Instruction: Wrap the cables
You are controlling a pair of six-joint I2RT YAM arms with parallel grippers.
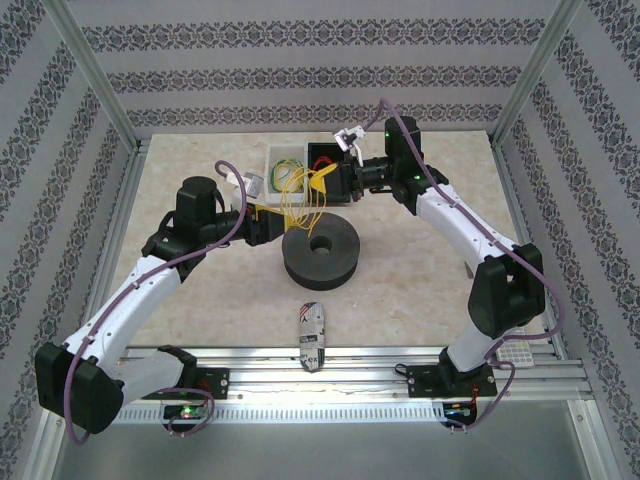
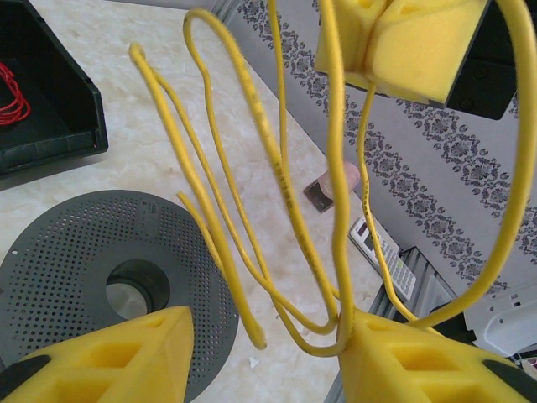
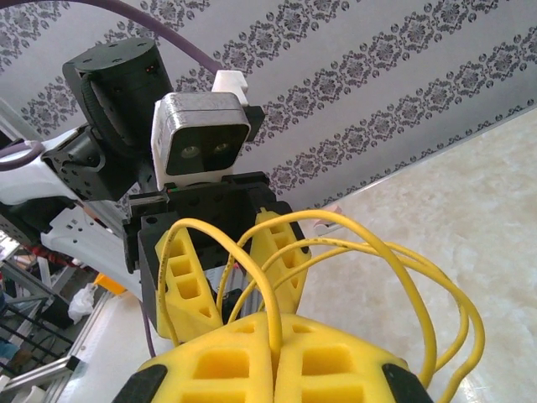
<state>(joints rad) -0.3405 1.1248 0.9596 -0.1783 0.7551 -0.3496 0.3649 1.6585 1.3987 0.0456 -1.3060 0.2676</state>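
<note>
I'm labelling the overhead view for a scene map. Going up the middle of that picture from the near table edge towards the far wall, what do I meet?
Small black-and-white object → dark grey disc → yellow cables → white bin.

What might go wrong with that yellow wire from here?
1. The left claw is open around several loose loops of yellow wire; closing may catch only some, and the free end may spring out.
2. The right claw alone grips the wire, so a tug might pull it free or undo the loops.
</note>
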